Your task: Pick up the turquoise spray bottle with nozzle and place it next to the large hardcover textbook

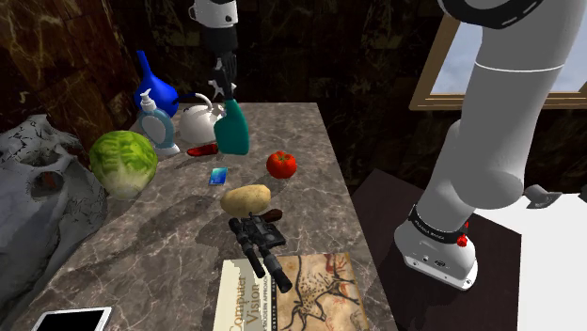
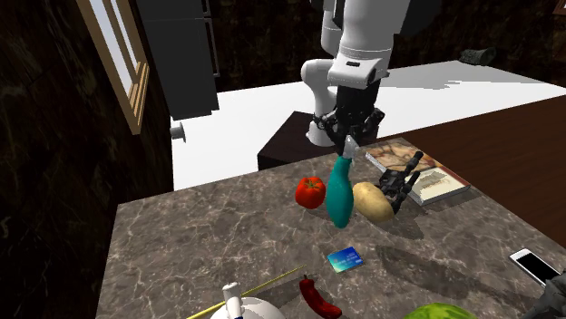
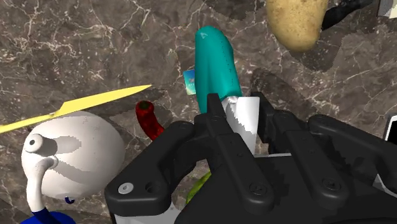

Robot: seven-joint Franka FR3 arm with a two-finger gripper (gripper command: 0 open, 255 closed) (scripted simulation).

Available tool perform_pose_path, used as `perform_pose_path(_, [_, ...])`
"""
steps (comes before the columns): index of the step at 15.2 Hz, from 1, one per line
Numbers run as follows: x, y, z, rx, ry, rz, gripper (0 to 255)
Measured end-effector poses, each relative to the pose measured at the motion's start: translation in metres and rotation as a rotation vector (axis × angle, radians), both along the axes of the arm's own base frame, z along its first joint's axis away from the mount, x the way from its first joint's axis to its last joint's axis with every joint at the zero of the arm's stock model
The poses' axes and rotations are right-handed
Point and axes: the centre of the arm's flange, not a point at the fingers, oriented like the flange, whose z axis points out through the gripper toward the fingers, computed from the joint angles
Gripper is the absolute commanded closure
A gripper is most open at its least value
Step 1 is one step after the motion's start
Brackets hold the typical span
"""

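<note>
Hand: closed on the white nozzle neck.
Spray bottle: held in the air above the surface, beside the tomato; judged light, rigid, slick; best taken at the neck.
Textbook: well apart, at the near edge.

The potato and gun stand between bottle and book; bare table lies open at the shoulder view's left of them.

Shoulder view: spray bottle between kettle and tomato; potato in front; textbook nearest, gun seemingly overlapping it
</note>
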Motion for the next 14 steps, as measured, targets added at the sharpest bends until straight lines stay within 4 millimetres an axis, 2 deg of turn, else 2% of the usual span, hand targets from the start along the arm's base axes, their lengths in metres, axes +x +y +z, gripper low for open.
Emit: perform_pose_path(14, [-0.091, 0.158, -0.001, -0.001, 0.0, 0.0, 255])
